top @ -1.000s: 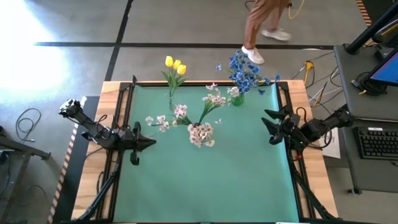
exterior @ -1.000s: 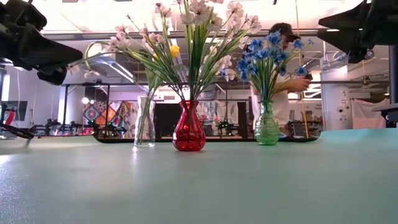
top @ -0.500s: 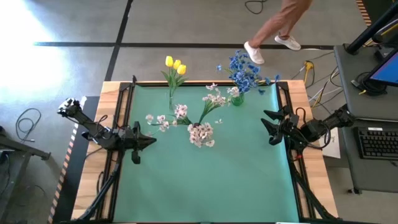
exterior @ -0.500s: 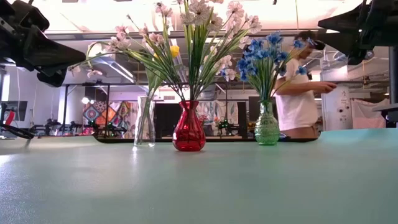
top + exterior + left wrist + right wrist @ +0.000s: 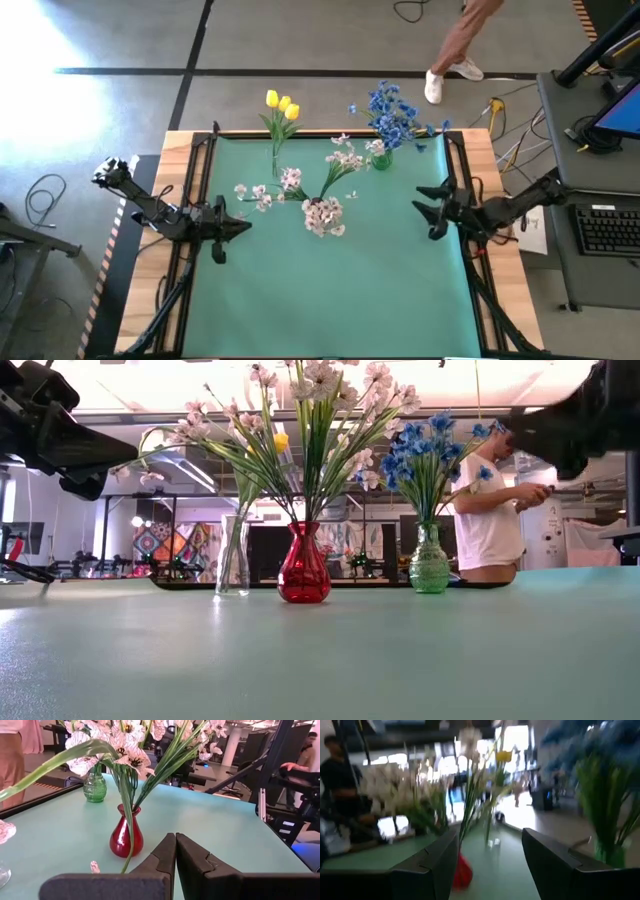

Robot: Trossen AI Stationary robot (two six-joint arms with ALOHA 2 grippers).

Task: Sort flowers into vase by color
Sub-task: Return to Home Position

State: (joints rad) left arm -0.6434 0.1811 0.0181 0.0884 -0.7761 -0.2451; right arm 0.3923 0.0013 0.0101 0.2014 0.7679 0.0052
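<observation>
Three vases stand toward the table's far side. A clear vase (image 5: 232, 556) holds yellow tulips (image 5: 281, 104). A red vase (image 5: 126, 834) holds pinkish-white blossom sprays (image 5: 323, 214). A green vase (image 5: 429, 561) holds blue flowers (image 5: 392, 114). My left gripper (image 5: 246, 227) hovers shut near the table's left edge, pointing level toward the red vase. My right gripper (image 5: 426, 210) hovers open near the right edge, pointing toward the vases, with nothing between its fingers (image 5: 436, 858).
A small blossom of a spray hangs over the green mat (image 5: 340, 300) near the red vase. The mat's near half is open room. A person (image 5: 488, 510) stands beyond the table's far edge. A desk with a keyboard (image 5: 608, 228) stands to the right.
My right gripper has sunk a little and swung its fingers toward the table's middle, staying open. The person behind the table has walked to the right. The vases and flowers have not moved.
</observation>
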